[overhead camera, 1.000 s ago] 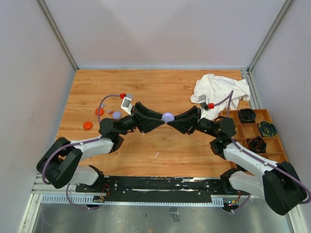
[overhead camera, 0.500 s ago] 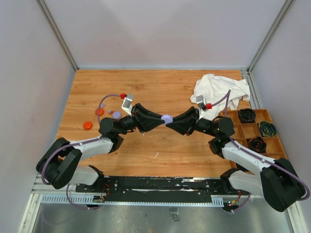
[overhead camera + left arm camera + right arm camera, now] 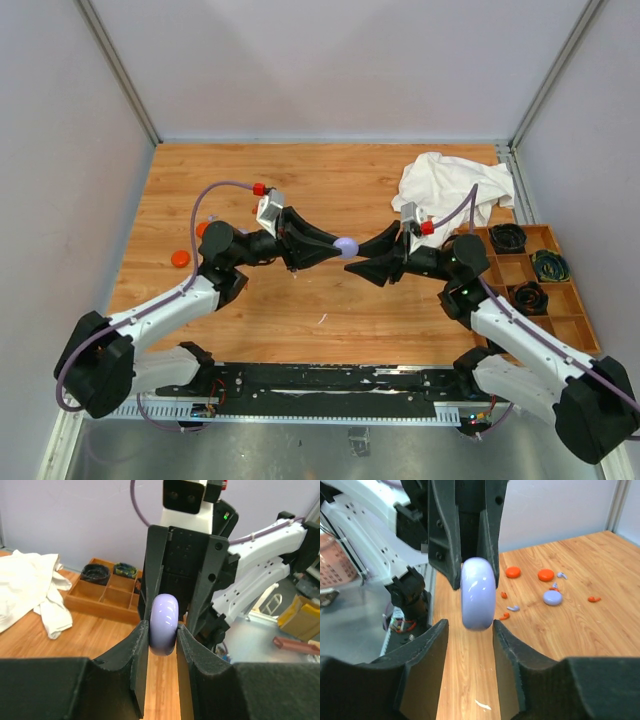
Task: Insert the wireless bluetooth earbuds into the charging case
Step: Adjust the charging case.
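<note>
The left gripper (image 3: 162,629) is clamped on the lavender case (image 3: 164,612). The right gripper (image 3: 469,626) gapes just beside it, holding nothing. The earbuds (image 3: 512,608) lie loose behind the left gripper. The case likely needs opening next.

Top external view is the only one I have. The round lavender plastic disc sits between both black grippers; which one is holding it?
Observer: The left gripper; its fingers press the round lavender plastic disc on both sides.
Operator: And the right one?
Observer: The right gripper is open; it does not clamp the disc.
Operator: Where are the earbuds?
Observer: Tiny lavender and orange-red plastic earbuds lie scattered on the wooden table near two orange-red discs.
</note>
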You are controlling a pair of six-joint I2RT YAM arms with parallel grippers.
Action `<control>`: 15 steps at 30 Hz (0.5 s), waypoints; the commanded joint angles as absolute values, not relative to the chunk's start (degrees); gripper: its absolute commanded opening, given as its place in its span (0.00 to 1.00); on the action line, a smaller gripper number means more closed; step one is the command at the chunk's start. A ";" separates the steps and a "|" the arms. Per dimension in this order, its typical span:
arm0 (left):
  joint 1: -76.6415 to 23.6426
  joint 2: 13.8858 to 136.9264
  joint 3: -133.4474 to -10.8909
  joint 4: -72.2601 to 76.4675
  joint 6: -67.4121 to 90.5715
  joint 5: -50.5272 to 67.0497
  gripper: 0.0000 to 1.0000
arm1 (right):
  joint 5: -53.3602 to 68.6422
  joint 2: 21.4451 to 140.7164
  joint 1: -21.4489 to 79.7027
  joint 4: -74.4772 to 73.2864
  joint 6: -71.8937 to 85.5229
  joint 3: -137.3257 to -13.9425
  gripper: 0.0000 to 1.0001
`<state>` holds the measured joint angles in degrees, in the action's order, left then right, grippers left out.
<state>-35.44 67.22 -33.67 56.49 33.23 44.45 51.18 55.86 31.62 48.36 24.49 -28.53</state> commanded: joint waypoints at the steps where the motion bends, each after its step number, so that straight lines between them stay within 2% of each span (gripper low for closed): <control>1: -35.60 64.50 -38.57 38.36 23.17 47.84 0.10 | 51.42 51.09 32.61 32.72 11.31 -31.84 0.44; 9: -36.09 63.62 -47.42 16.28 11.44 48.14 0.10 | 52.07 49.78 32.59 26.26 6.42 -34.12 0.48; 15: -39.97 65.20 -55.96 -3.51 -0.73 41.29 0.10 | 54.39 51.44 32.63 27.73 7.71 -34.58 0.46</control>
